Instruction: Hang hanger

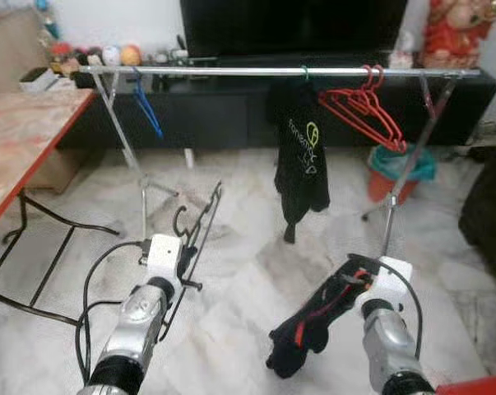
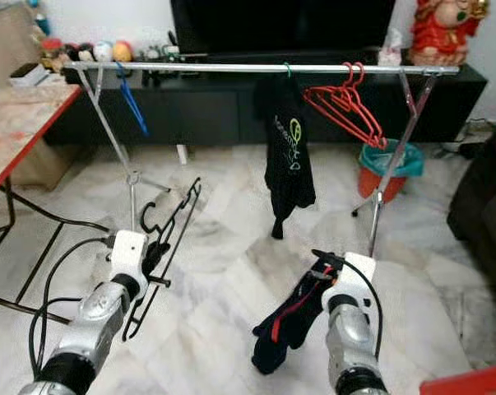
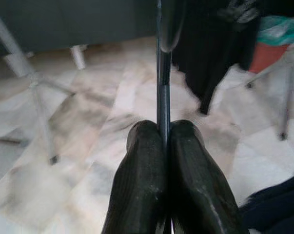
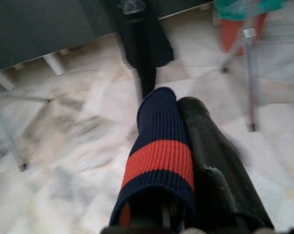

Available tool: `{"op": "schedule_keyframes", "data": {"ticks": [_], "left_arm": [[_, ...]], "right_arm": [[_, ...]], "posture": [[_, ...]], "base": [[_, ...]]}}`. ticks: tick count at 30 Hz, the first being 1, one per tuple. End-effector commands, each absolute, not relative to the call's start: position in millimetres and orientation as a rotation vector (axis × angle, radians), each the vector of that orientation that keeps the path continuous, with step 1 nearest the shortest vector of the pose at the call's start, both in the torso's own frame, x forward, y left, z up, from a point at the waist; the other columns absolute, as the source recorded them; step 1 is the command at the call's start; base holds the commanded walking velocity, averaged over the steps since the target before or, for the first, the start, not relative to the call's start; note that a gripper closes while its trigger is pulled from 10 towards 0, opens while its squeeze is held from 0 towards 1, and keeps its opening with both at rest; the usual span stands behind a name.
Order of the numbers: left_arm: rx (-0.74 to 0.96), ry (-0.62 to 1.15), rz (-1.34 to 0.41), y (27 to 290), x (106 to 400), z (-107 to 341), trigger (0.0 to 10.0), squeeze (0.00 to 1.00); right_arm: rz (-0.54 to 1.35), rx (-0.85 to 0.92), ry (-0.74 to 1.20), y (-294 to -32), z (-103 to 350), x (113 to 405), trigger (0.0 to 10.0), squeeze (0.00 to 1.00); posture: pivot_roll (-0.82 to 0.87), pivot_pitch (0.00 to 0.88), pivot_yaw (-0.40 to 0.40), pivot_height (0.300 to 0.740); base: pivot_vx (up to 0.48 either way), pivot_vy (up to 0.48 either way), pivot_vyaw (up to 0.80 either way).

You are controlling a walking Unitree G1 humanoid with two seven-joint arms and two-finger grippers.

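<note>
Black wire hanger (image 1: 194, 239) is pinched between the closed fingers of the left gripper (image 3: 164, 146), held up over the marble floor (image 1: 248, 271), low and in front of the clothes rail (image 1: 231, 72). Left of the rail stands a table (image 1: 17, 140) with a red edge. On the rail, from its left end, hang a blue hanger (image 1: 146, 107), a black shirt (image 1: 303, 156) with a pale print, and a bunch of red hangers (image 1: 364, 111). Below the shirt, the right gripper (image 4: 186, 122) is clenched on a dark navy garment (image 1: 309, 325) with a red stripe, which droops from its fingers. Behind the rail sit a black TV cabinet (image 1: 231, 115) and a TV (image 1: 293, 25). Beyond the rail's right leg stands an orange bin (image 1: 396, 177) with a teal liner; what it holds cannot be made out
</note>
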State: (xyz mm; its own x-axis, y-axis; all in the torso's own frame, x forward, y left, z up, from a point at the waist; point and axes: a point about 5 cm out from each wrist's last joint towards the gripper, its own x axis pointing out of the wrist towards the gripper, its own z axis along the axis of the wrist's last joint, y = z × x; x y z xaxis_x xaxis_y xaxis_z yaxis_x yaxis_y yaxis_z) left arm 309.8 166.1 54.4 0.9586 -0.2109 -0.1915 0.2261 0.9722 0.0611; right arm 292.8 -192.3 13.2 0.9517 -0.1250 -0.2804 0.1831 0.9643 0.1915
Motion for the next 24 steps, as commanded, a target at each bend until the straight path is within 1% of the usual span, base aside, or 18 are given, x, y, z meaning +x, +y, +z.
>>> {"op": "schedule_keyframes", "data": {"ticks": [1,6,13,24], "left_arm": [[0.075,0.184,-0.206,169.5,310.3,56.1,10.0,0.0],[0.078,0.189,-0.207,170.0,309.2,54.8,10.0,0.0],[0.094,0.19,-0.215,168.4,309.8,55.2,10.0,0.0],[0.08,0.192,-0.217,162.6,306.9,52.2,10.0,0.0]], "right_arm": [[-0.131,0.208,0.252,-186.1,16.7,296.2,10.0,0.0],[-0.133,0.207,0.252,-186.0,15.9,295.2,10.0,0.0],[-0.138,0.207,0.25,-186.4,15.6,294.3,10.0,0.0],[-0.128,0.184,0.237,-190.1,19.9,297.1,10.0,0.0]], "posture": [[-0.03,0.0,0.058,0.74],[-0.04,0.0,0.066,0.74],[-0.05,0.0,0.076,0.74],[-0.05,0.0,0.059,0.74]], "base": [[0.0,0.322,0.0],[0.0,0.304,0.0],[0.0,0.0,0.0],[0.0,0.0,0.0]]}}
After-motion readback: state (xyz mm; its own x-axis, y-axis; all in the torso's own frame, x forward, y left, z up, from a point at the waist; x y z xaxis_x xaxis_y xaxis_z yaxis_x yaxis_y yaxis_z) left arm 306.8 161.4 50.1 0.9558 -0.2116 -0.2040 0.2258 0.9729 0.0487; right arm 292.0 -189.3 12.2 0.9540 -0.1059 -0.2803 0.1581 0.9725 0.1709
